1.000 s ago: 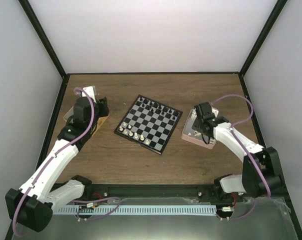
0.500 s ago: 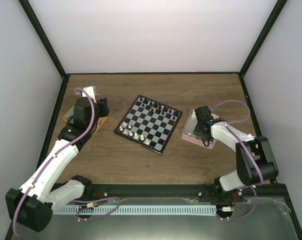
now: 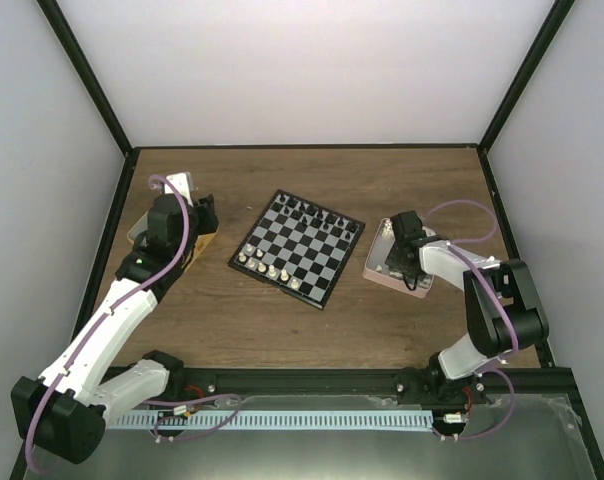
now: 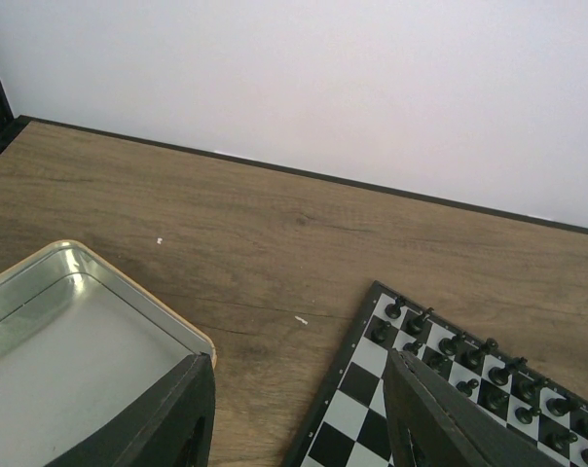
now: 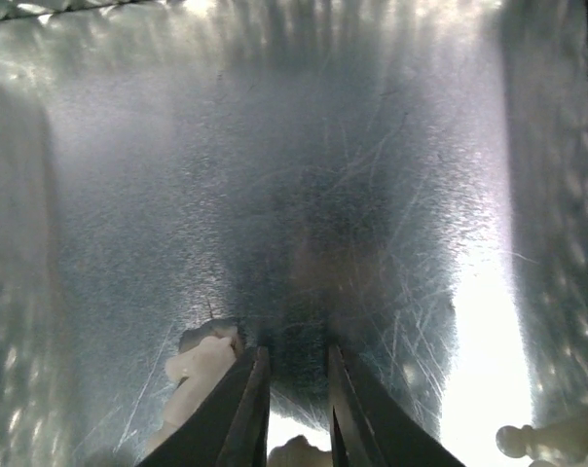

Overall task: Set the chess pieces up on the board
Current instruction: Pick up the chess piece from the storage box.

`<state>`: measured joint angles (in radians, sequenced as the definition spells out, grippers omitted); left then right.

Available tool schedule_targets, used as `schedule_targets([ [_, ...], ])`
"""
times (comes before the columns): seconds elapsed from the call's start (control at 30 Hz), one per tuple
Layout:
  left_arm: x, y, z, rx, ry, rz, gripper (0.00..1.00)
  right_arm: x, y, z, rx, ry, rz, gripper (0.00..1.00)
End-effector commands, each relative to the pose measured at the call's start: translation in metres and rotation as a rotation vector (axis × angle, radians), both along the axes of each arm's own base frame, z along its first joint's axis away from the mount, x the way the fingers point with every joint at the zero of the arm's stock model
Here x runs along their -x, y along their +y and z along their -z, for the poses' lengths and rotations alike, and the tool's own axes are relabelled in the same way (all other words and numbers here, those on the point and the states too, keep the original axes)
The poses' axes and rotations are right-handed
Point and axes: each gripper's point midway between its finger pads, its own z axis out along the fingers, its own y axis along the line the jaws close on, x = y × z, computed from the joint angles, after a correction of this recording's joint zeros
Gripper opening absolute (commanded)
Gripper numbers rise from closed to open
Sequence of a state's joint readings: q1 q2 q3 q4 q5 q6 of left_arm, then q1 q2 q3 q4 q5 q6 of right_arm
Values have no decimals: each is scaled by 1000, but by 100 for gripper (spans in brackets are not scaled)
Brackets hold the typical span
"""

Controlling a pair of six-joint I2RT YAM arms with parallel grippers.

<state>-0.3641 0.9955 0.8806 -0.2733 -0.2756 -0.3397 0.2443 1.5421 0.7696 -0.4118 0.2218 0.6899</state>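
The board [image 3: 312, 250] lies mid-table, with black chess pieces [image 3: 312, 212] along its far edge and cream-white ones [image 3: 267, 268] along its near-left edge. It also shows in the left wrist view [image 4: 372, 428], black pieces [image 4: 469, 350] on it. My left gripper [image 3: 200, 212] hangs open and empty between the tin and the board, jaws wide in its wrist view [image 4: 299, 428]. My right gripper [image 3: 402, 262] is down inside the pink tray [image 3: 374, 272]. Its jaws [image 5: 296, 352] are a narrow gap apart, with nothing between the tips. One cream piece [image 5: 202, 365] lies beside the left finger, and another [image 5: 299, 452] lies low between the fingers.
A yellow-sided metal tin [image 4: 60, 321] sits at the left under my left gripper, and it also shows in the top view [image 3: 204, 245]. Another cream piece [image 5: 557, 438] lies at the tray's right. The black frame's wall edge [image 4: 275, 167] runs along the far side.
The right arm has folded in and lowered its gripper into the pink tray. The left arm has not moved.
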Motion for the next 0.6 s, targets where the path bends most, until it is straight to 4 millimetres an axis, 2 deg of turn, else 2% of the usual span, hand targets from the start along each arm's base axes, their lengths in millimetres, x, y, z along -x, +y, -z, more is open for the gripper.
schedule_targets([
  [0.0, 0, 2, -4, 3, -24, -2, 50, -3, 0, -2, -13, -15, 2, 17],
  [0.1, 0, 1, -4, 4, -22, 0, 50, -6, 0, -8, -10, -36, -6, 10],
  [0.43, -1, 1, -4, 6, -23, 2, 50, -20, 11, -38, -49, -130, -74, 8],
  [0.5, -1, 1, -4, 5, -23, 2, 50, -20, 14, -38, -62, -126, -97, 12],
  [0.57, -1, 0, -3, 6, -22, 3, 50, -20, 21, -36, -83, -106, -134, 25],
])
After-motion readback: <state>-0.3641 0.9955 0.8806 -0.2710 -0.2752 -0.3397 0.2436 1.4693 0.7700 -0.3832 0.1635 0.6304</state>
